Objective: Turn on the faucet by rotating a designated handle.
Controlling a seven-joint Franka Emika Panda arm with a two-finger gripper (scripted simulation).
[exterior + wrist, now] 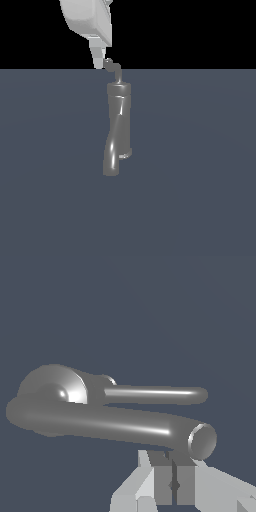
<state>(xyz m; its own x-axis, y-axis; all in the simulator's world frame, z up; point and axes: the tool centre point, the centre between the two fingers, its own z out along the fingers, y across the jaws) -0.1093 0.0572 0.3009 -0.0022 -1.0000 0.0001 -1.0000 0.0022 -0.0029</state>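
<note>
My fingers (99,61) hang right at the tip of the handle (114,68), on its 9 o'clock side in the exterior view, touching or nearly so. In the wrist view my gripper (173,483) shows only a thin dark slit between the pads, so they look together, with nothing clamped. The handle runs out as a slim rod (155,394) above the thick spout. I judge it stiff, smooth metal, likely slippery, so pinching is poor; pushing sideways near its far tip gives the most leverage. The faucet (118,125) stands upright mid-scene, handle at 12 o'clock, spout curving toward 6. It looks fixed and heavy, so only the rod should turn.
</note>
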